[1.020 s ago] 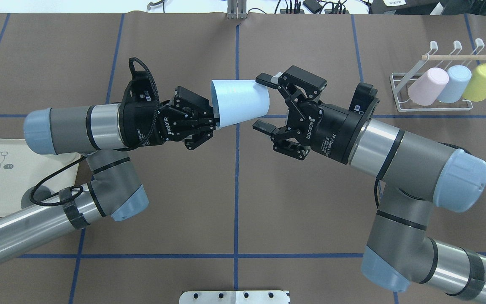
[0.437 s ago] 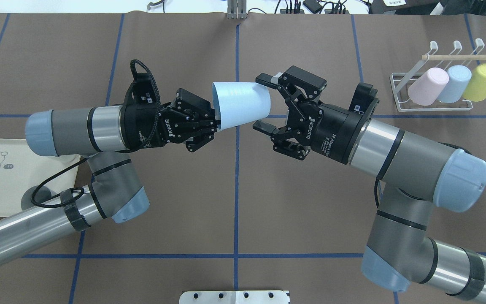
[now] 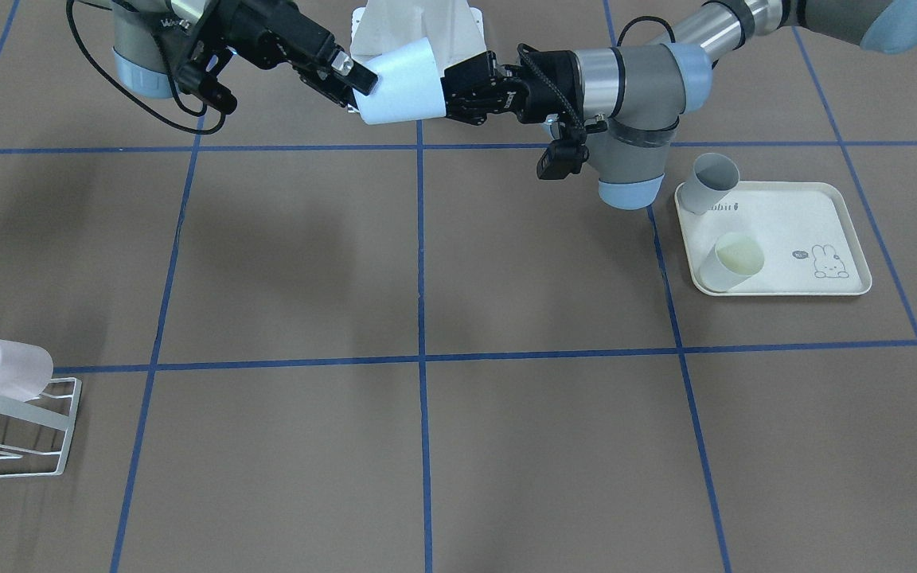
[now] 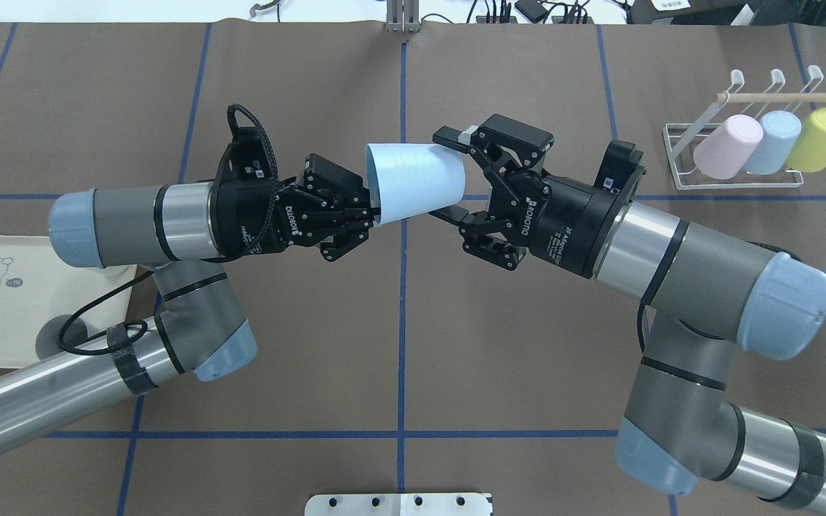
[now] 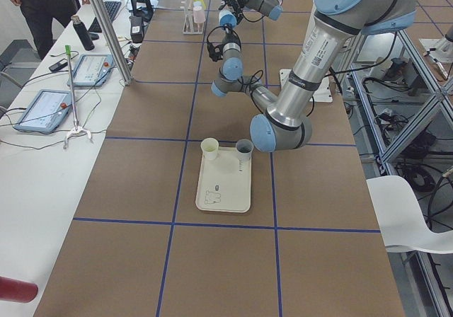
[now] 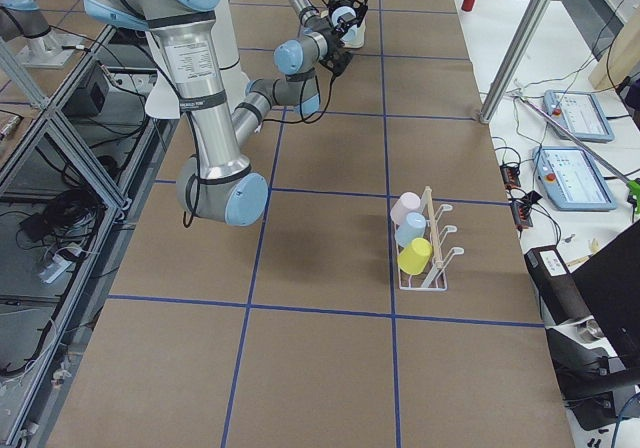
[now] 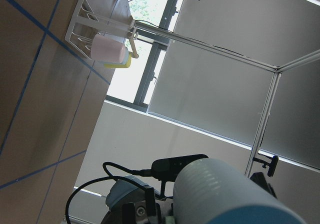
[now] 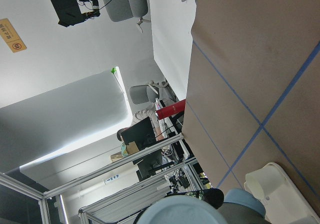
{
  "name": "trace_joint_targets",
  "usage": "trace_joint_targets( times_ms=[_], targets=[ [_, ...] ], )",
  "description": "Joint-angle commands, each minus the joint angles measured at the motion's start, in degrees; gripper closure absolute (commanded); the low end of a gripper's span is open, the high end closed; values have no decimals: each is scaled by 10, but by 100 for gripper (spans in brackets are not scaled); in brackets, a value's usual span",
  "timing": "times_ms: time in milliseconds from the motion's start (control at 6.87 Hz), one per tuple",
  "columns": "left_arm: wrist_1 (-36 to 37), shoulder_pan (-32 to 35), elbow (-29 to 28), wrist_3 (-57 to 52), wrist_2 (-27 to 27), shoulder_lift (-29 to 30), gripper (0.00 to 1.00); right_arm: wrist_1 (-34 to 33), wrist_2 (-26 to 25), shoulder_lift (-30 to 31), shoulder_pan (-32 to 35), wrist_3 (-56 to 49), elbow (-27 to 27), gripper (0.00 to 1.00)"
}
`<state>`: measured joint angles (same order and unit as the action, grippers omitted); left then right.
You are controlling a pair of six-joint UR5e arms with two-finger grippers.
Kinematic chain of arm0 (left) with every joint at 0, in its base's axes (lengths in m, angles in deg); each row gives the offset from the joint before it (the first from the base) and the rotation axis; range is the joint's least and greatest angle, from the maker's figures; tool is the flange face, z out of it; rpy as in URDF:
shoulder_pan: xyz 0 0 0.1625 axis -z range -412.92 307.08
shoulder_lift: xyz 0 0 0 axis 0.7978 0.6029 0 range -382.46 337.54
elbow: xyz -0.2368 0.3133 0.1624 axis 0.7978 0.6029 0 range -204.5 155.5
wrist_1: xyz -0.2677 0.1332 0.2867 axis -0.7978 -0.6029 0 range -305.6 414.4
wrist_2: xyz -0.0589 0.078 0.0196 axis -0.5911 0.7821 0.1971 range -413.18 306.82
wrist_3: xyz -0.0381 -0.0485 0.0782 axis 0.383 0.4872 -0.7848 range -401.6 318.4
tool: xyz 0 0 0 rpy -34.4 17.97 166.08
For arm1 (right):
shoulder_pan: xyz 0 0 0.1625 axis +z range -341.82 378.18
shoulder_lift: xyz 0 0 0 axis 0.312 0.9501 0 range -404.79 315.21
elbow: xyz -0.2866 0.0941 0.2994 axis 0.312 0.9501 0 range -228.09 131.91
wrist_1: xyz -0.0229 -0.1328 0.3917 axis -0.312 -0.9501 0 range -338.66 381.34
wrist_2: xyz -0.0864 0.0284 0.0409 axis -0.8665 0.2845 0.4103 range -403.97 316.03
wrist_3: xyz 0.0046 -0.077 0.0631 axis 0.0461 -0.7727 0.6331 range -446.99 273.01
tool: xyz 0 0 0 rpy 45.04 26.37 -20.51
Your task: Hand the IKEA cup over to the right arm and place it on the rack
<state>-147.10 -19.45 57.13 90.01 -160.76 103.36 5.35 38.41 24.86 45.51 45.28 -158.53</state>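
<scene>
- the left gripper (image 4: pixel 370 211) is closed narrow on the rim of the cup (image 4: pixel 413 179), pinching the wall at the cup's open mouth.
- the right gripper (image 4: pixel 449 174) is spread wide, with 1 finger on each side of the cup's closed end; both fingers sit close against the wall, and i cannot tell whether they press on it.
- the cup is pale blue and lies roughly level in the air between the 2 grippers, mouth toward the left one and base toward the right one.
- it hangs above the middle of the table (image 4: pixel 277 344), over a blue tape line, well apart from the rack (image 4: pixel 743 186).
- both arms reach in toward the centre and meet at the cup.
- the rack stands at the far right of the table, a white wire frame with a wooden rod (image 4: pixel 779 95) across its prongs.
- 3 cups hang on it side by side: a pink cup (image 4: pixel 718 147), a light blue cup (image 4: pixel 771 143) and a yellow cup (image 4: pixel 820 140).
- a cream tray (image 3: pixel 793 223) with a rabbit drawing lies on the robot's left side, with a grey cup (image 3: pixel 709 185) at 1 corner and a cream cup (image 3: pixel 733 261) near its edge.
</scene>
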Motion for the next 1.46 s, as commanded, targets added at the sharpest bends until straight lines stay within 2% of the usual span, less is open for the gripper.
trace_joint_targets(
  times_ms=[0,146,437,1020,1311],
  targets=[
    [13,-2,-1,1,-1,6,100,0,-5,0,0,0,0,74],
    [15,-2,-1,-3,-2,7,99,0,-7,0,0,0,0,100],
    [15,-1,0,-9,-1,6,1,0,-13,0,0,0,0,100],
    [15,20,2,-35,-3,-7,0,0,-17,19,26,-24,0,100],
    [15,47,0,-35,-5,-24,0,-10,-15,69,54,-115,0,100]
  ],
)
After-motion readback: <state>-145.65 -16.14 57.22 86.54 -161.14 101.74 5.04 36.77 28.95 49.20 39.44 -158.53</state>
